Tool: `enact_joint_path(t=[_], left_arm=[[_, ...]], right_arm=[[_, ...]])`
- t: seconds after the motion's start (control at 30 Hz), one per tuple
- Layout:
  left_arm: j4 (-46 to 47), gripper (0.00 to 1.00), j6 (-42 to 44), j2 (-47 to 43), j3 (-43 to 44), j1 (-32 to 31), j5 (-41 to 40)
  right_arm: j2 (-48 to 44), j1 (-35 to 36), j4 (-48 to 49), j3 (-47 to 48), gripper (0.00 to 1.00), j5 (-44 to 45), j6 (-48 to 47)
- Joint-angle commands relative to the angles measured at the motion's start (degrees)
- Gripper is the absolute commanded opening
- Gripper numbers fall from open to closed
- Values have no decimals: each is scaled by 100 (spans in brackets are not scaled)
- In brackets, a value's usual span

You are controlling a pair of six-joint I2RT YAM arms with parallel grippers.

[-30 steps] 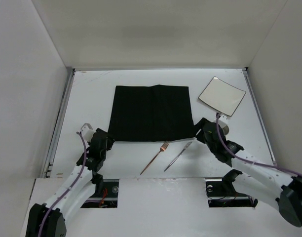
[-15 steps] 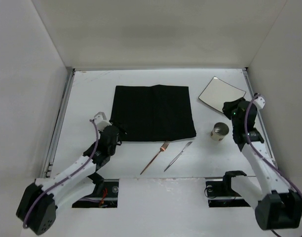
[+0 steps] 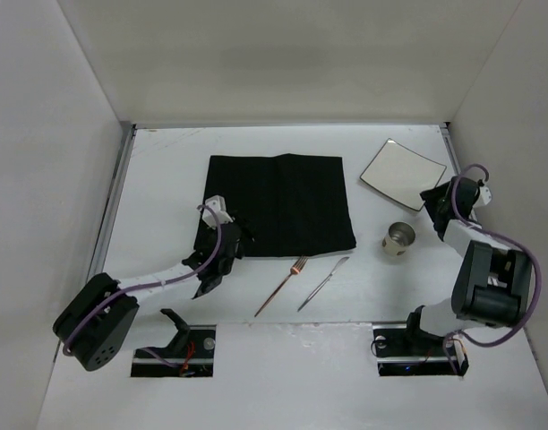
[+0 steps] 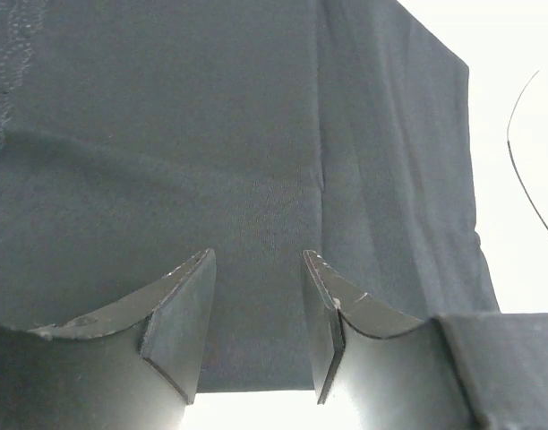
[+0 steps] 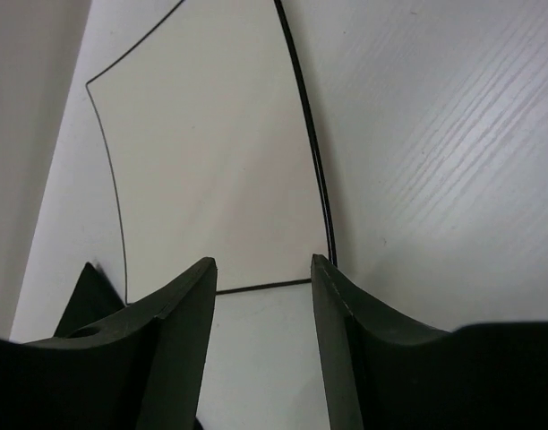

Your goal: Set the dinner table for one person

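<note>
The dinner table (image 3: 158, 179) is a white surface carrying a black cloth mat (image 3: 274, 204) at its middle. A square pale plate (image 3: 402, 172) lies at the far right, with a metal cup (image 3: 398, 239) just in front of it. A copper fork (image 3: 283, 285) and a silver knife (image 3: 324, 282) lie in front of the mat. My left gripper (image 3: 231, 237) is open and empty over the mat's near left corner; in its wrist view (image 4: 258, 260) the mat (image 4: 256, 134) fills most of the frame. My right gripper (image 3: 432, 199) is open and empty at the plate's near right corner (image 5: 211, 152).
Metal rails (image 3: 108, 224) run along the table's side edges, and white walls enclose the far and both sides. The right arm's elbow (image 3: 489, 287) stands close to the right rail, beside the cup.
My left gripper has moved right and forward onto the mat's near left corner. My right gripper has left the mat's near right corner, uncovering the cup, and swung to the plate's near right corner.
</note>
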Motion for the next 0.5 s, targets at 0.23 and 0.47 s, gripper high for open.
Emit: enact_joint_path(t=[0.23, 0.47], left_arm=[[1087, 41, -21, 393, 39, 89, 344], [1193, 42, -127, 419, -32, 116, 406]], right_arm=[[1067, -219, 1267, 35, 52, -208, 826], [1287, -201, 1540, -149, 50, -269, 1177]])
